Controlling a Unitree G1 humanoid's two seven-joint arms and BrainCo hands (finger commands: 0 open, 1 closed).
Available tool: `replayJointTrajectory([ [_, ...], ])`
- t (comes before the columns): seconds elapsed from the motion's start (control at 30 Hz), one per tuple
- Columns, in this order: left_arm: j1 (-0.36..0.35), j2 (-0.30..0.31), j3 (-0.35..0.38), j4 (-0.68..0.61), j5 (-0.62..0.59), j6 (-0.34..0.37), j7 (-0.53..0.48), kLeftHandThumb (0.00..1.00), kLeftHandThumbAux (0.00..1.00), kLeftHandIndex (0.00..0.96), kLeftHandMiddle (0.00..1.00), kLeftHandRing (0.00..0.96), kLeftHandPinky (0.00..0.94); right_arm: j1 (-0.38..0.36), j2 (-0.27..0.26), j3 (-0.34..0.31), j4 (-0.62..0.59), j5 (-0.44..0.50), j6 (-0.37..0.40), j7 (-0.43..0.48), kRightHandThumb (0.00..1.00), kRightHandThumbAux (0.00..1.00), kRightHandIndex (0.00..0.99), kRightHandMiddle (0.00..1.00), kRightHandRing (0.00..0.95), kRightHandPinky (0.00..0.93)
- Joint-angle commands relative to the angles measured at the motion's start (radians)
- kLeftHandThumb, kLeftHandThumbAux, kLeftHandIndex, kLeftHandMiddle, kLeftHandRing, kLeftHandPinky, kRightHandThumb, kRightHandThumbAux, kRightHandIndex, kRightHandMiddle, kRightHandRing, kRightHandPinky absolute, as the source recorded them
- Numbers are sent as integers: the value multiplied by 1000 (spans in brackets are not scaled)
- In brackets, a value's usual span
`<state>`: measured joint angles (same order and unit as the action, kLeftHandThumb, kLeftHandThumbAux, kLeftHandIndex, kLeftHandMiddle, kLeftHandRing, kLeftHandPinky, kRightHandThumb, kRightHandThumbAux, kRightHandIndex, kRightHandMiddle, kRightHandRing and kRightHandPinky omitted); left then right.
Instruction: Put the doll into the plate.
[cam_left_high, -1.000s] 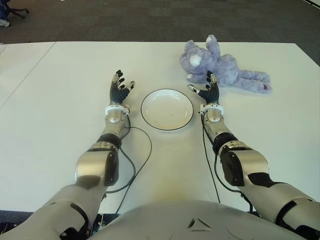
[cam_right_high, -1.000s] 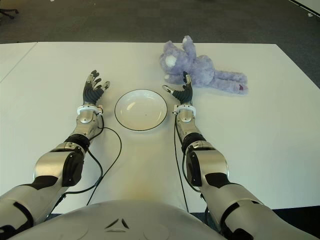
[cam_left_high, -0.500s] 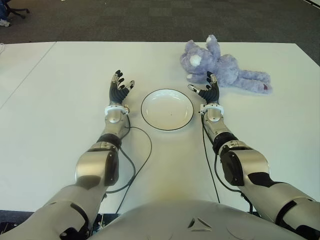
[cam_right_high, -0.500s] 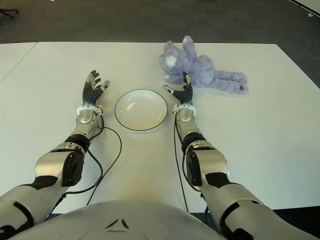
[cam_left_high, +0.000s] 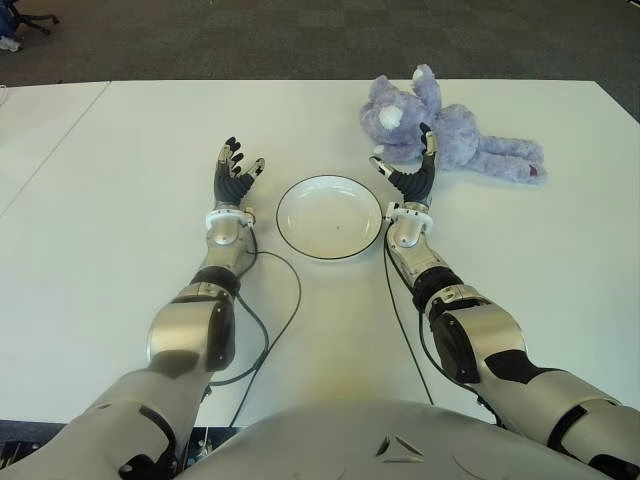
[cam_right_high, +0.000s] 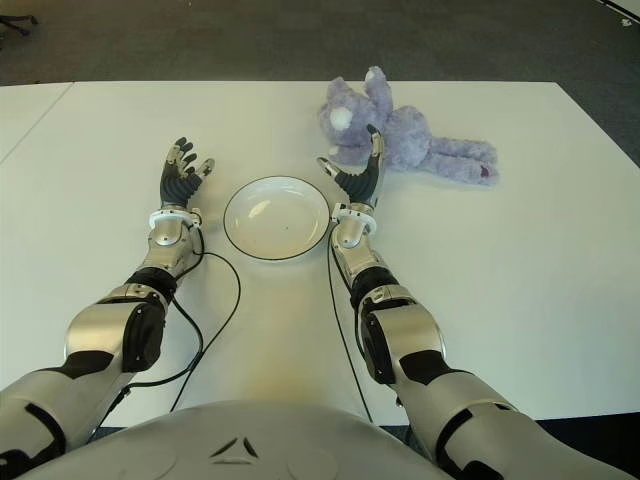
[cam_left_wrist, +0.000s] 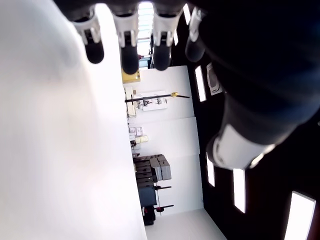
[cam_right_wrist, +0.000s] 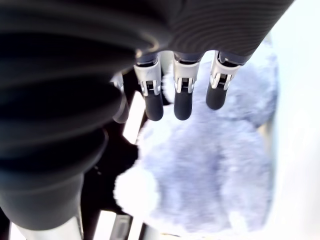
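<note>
From my head cameras, I look down on a white table (cam_left_high: 120, 300). A round white plate (cam_left_high: 330, 217) with a thin dark rim sits in front of me, between my two arms, and it holds nothing. A purple plush doll (cam_left_high: 440, 135) lies on its side on the table beyond the plate and toward my right, its legs stretched out to the right. My right hand (cam_left_high: 408, 175) is raised just beside the plate's right edge, palm facing left, fingers spread, with the fingertips in front of the doll's head and nothing held. My left hand (cam_left_high: 234, 180) shows to the left of the plate, fingers also spread and empty.

In my left wrist camera, my left fingers (cam_left_wrist: 129, 47) extend straight out, apart, above the white tabletop.

In my right wrist camera, my right fingers (cam_right_wrist: 182, 95) reach out uncurled toward the doll's purple fur (cam_right_wrist: 220, 170), which fills the space just past them. I cannot tell whether they touch it.
</note>
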<state>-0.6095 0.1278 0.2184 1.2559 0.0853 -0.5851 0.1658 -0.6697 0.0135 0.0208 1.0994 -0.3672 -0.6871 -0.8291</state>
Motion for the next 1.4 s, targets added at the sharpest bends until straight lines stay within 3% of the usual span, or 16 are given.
replayJointTrajectory([
  [0.03,160,-18,-2,91,2,72,-12,270,746,48,105,116,165,-69,-36,-9,-72,-3,-72,-44,0,826,136,116,82,78],
  [0.13,160,-18,-2,91,1,72,-11,270,749,47,104,116,165,-78,-45,-11,-78,2,-78,-37,0,826,135,116,82,81],
  [0.23,161,-15,-2,92,1,72,-11,272,767,47,105,122,173,-170,-62,-23,-95,10,-106,-45,0,821,121,107,78,74],
  [0.4,161,-14,-2,93,1,75,-11,268,778,47,109,126,177,-239,-62,-33,-107,21,-142,-61,0,839,113,107,78,86],
  [0.63,161,-18,-1,93,0,73,-8,251,783,52,105,128,180,-303,-69,-55,-73,40,-175,-57,8,833,107,105,80,80],
  [0.9,159,-22,-4,94,4,77,-2,240,778,53,105,128,174,-358,-103,-49,-2,27,-157,-32,0,826,119,126,96,90],
  [1.23,159,-27,-7,95,8,80,6,248,757,63,104,126,149,-355,-182,-52,62,57,-107,143,0,813,114,112,85,80],
  [1.4,156,-29,-9,96,10,86,10,250,754,64,101,121,150,-379,-259,-65,140,96,-8,338,0,802,101,94,71,70],
])
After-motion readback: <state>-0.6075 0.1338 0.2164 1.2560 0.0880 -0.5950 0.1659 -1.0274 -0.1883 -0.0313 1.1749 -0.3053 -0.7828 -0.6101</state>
